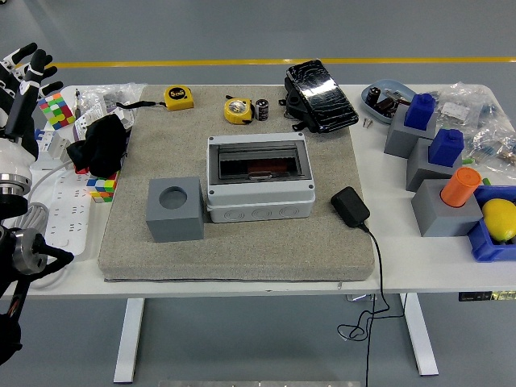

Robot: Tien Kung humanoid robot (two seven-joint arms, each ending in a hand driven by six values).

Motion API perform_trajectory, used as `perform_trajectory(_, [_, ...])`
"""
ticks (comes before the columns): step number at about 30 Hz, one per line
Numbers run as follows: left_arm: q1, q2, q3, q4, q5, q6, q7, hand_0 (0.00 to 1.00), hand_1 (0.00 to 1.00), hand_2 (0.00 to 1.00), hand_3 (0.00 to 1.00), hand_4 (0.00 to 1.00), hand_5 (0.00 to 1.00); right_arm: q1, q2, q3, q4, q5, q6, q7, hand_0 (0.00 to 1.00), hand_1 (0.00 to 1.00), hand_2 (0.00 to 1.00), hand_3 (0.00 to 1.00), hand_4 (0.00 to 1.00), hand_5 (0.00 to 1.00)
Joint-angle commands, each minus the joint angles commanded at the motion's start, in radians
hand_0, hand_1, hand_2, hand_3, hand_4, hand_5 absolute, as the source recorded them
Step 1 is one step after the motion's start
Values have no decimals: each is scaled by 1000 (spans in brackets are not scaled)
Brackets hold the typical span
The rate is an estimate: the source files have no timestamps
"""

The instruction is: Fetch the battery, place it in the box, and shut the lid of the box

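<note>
We count one battery (262, 110) upper centre between two tape measures (179, 97) and a black case (320, 95), one lidded box (259, 178) mid-frame beside one grey cube (175, 209), and one left robot hand (24, 71), fingers spread, at far left.

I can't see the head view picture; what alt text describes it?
A grey box with a dark see-through lid sits on a felt mat on a cluttered white table. The robot's left hand is raised at the left edge, fingers spread, holding nothing.
</note>
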Motion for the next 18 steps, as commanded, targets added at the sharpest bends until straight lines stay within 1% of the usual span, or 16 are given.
perform_trajectory(18, [-6, -11, 5, 11, 15, -5, 33, 564, 696, 687, 734, 957, 555, 0, 0, 4, -4, 4, -1, -1, 624, 646, 666, 569, 980, 538])
